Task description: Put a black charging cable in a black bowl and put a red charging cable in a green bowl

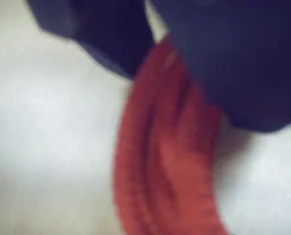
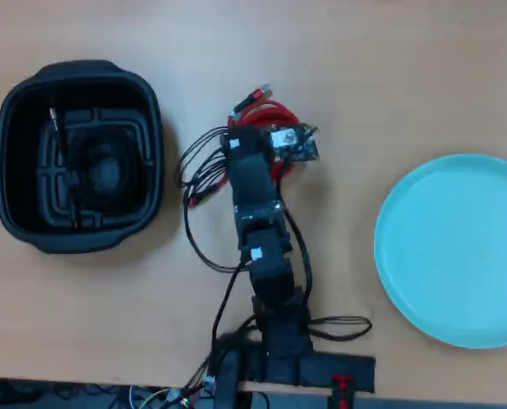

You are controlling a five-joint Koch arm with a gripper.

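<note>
The red charging cable (image 1: 165, 161) fills the blurred wrist view, running down from between the two dark jaws of my gripper (image 1: 184, 95), which looks shut on it. From overhead, the red charging cable (image 2: 266, 112) lies on the table under my gripper (image 2: 268, 136), one plug end pointing up and away, the other down and to the left. The black charging cable (image 2: 61, 153) lies coiled inside the black bowl (image 2: 151, 115) at the left. The green bowl (image 2: 458, 251) sits at the right with nothing in it.
The arm's base (image 2: 283, 358) is clamped at the table's near edge, and its loose black wires (image 2: 204, 183) loop out to the left between the arm and the black bowl. Bare wooden tabletop (image 2: 347, 77) lies between the arm and the green bowl.
</note>
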